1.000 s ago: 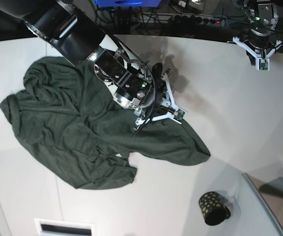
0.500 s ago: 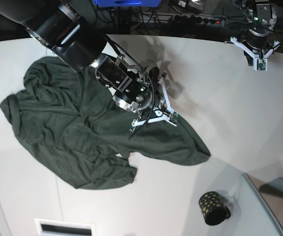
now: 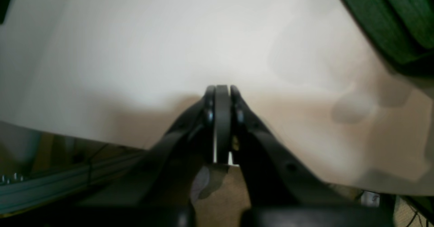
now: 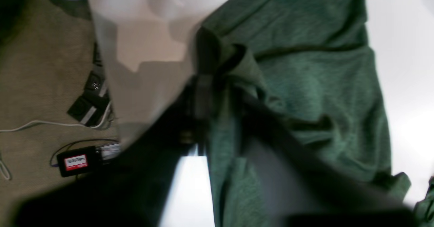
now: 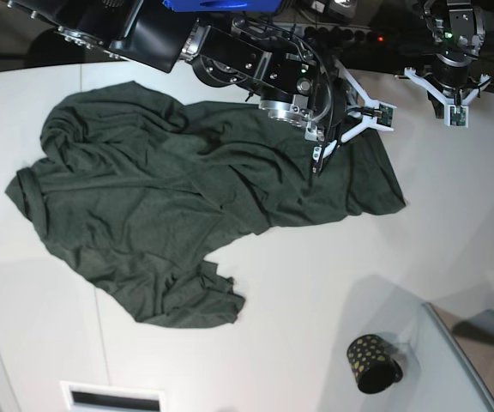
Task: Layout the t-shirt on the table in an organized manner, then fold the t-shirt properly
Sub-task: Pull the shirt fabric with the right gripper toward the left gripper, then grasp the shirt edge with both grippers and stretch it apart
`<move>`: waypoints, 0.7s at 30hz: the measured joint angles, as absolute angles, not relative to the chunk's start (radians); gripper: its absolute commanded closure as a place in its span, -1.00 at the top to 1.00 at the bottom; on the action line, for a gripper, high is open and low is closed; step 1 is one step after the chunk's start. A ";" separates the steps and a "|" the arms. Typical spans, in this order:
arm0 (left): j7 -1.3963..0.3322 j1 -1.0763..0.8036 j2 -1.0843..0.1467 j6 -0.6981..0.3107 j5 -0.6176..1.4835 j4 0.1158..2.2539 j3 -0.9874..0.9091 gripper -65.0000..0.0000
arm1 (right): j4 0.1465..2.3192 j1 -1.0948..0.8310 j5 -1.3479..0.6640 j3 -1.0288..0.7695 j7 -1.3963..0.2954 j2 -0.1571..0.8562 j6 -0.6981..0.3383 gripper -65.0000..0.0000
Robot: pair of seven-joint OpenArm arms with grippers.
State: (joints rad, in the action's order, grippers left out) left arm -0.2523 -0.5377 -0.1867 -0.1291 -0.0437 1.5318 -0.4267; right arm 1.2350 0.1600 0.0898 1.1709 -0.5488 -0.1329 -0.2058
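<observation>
The dark green t-shirt (image 5: 161, 215) lies rumpled across the left and middle of the white table (image 5: 436, 249), its right part spread out toward (image 5: 376, 184). My right gripper (image 5: 320, 153) hangs over that right part near the table's far edge. In the right wrist view its fingers (image 4: 200, 95) stand apart, with a raised fold of the t-shirt (image 4: 305, 67) running between them at the right gripper (image 4: 223, 98). My left gripper (image 5: 453, 105) is at the far right edge, away from the cloth. Its fingers are pressed together on nothing at the left gripper (image 3: 222, 95), and a corner of the t-shirt (image 3: 390, 17) shows.
A small black cup with gold dots (image 5: 371, 363) stands at the front right, beside a grey panel edge (image 5: 461, 360). A white slotted box (image 5: 114, 397) sits at the front left. Cables and a power strip (image 4: 88, 111) lie on the floor beyond the table's far edge.
The right arm swung up and to the right, dragging the t-shirt's right part toward the far edge and spreading it wider. Its jaws are closer together than before. The left arm stayed put.
</observation>
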 measured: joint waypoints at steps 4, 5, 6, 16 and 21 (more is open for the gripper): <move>-0.251 -0.537 -0.185 -0.131 -0.043 1.532 -0.427 -1.00 | 1.375 0.159 0.088 1.147 -0.624 -0.113 -0.206 0.07; -0.255 -0.536 -0.186 -0.130 -0.046 1.534 -0.426 -1.00 | 1.431 0.156 0.080 1.103 -0.650 -0.101 -0.209 0.05; -0.262 -0.536 -0.187 -0.129 -0.043 1.544 -0.422 -1.00 | 1.487 0.154 0.080 1.047 -0.672 -0.083 -0.209 0.02; -0.257 -0.437 -0.102 -0.131 -0.035 1.643 -0.230 -1.00 | 1.539 0.142 0.087 0.584 -0.735 0.105 -0.202 -0.17; -0.253 -0.302 -0.066 -0.125 -0.047 1.501 -0.075 -1.00 | 1.416 0.135 0.097 0.511 -0.721 0.115 -0.203 -0.18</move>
